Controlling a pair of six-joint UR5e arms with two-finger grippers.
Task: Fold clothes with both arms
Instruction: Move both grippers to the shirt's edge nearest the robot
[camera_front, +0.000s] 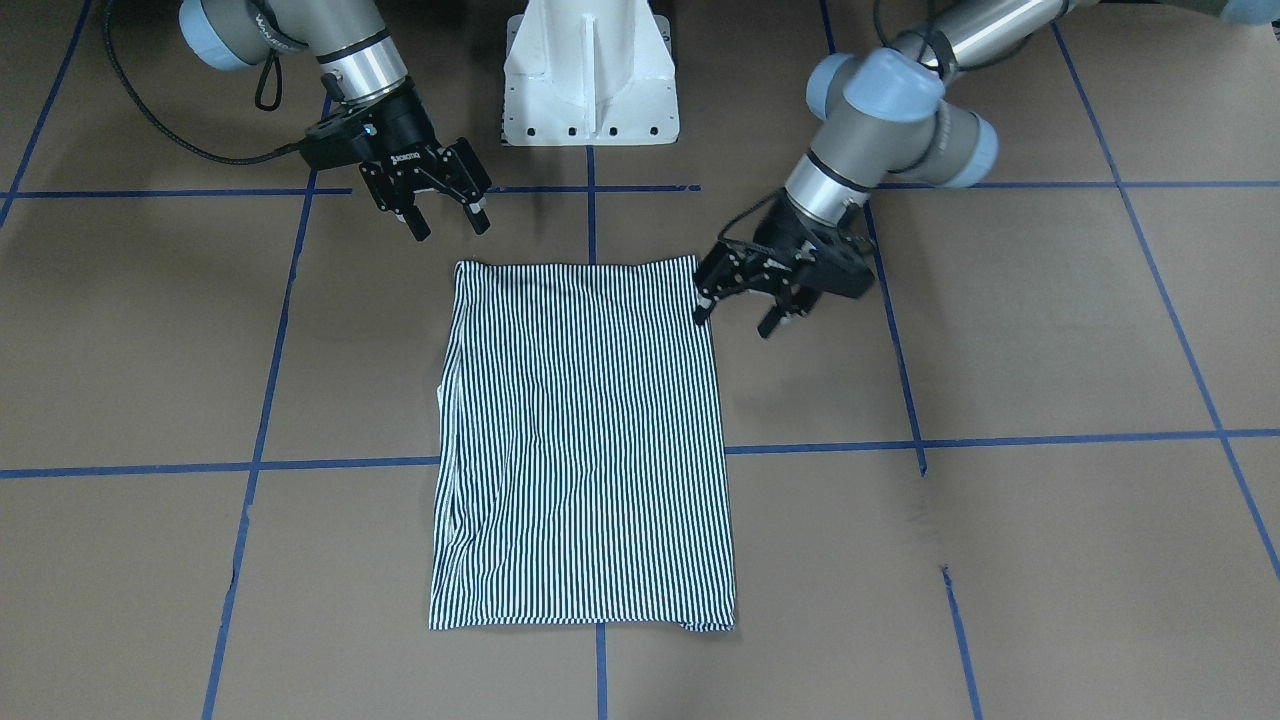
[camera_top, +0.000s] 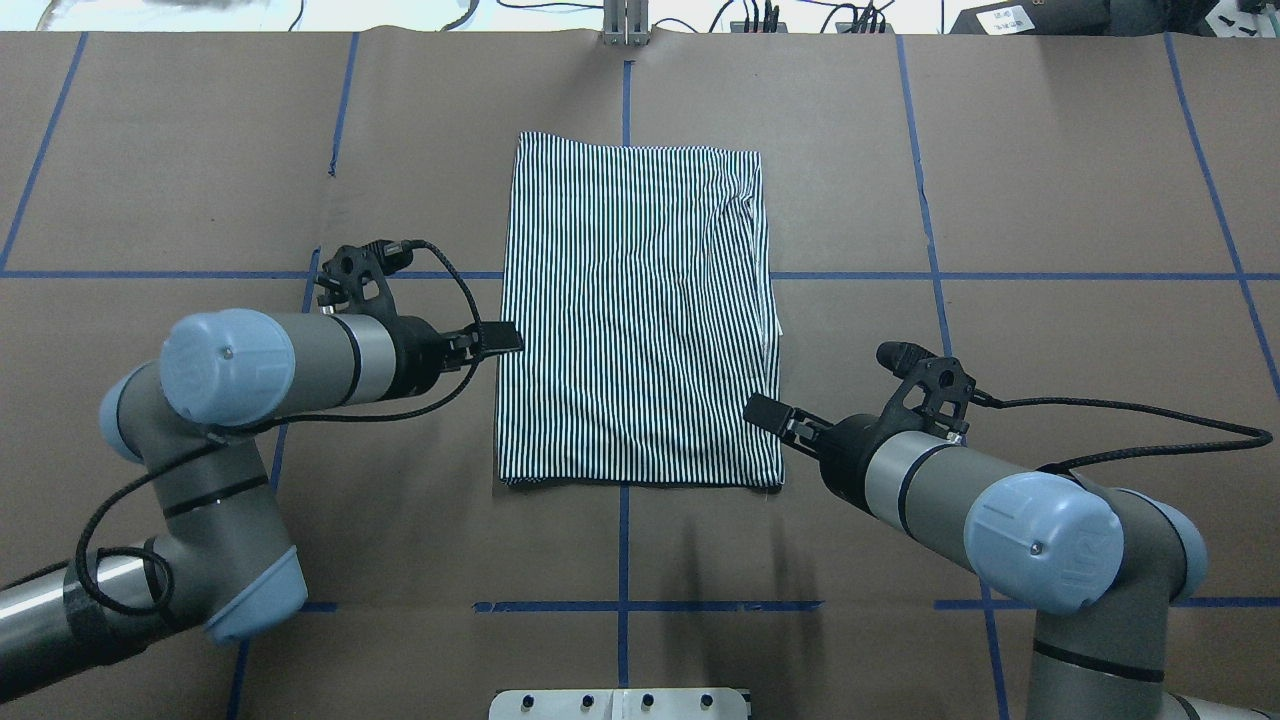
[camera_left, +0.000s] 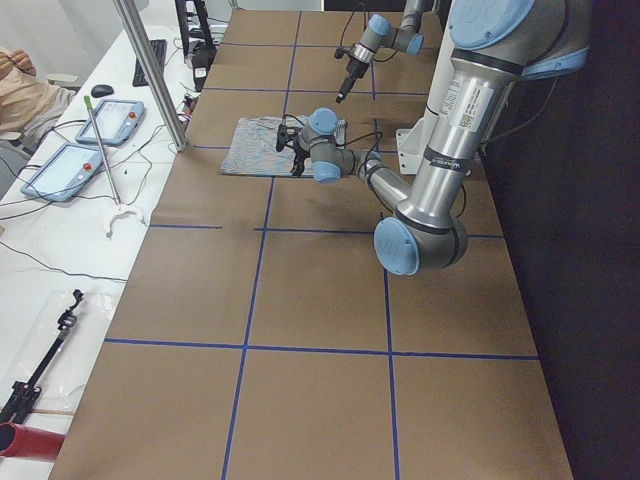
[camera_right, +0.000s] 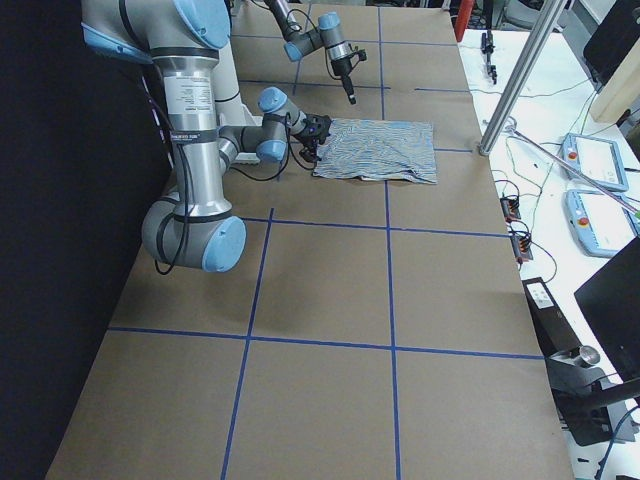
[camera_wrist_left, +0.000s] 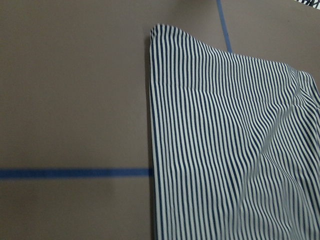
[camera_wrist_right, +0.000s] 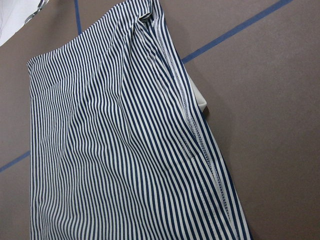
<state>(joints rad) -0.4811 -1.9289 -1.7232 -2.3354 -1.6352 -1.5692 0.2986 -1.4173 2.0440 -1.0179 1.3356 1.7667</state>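
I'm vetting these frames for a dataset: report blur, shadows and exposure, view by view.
Left wrist view: the blue tape line is soft and the shirt stripes soften toward the bottom. Right wrist view: stripes crisp mid-frame. Overhead view: faint arm shadows on the table; the strip beyond the table's far edge is washed out. Side views: the area beside the table is nearly black.

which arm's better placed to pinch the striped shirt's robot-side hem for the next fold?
Left, probably. The open left gripper sits at the striped shirt's side edge near that corner. In the front view the right gripper, also open, stands clear of its corner.
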